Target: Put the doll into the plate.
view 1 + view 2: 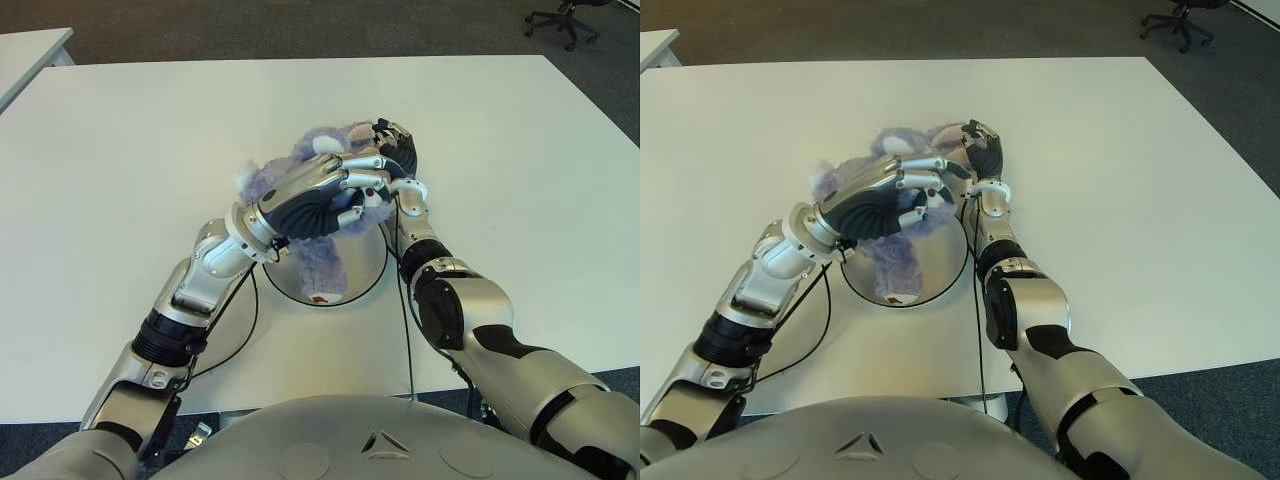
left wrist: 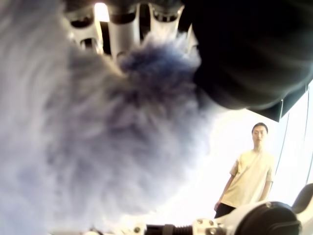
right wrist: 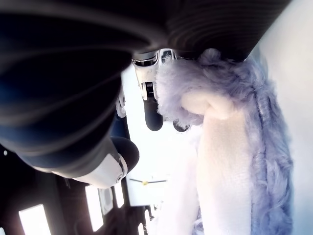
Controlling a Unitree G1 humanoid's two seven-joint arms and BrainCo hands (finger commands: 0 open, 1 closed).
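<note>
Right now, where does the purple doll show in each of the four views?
Left eye view: doll at centre, held over the plate.
Right eye view: centre-left.
Left wrist view: fills the left.
Right wrist view: right side.
Shared landmark: the left robot hand gripping it.

Left robot hand (image 1: pixel 335 195) raised mid-scene, fingers curled in grasp. Right robot hand (image 1: pixel 395 150) just beyond, fingers curled, touching.

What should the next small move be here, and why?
Probably tighten the left hand's grasp on the doll. Both the left hand and the right hand clasp it, its lower end already hangs over the plate, and its upper part still sits beyond the far rim.
</note>
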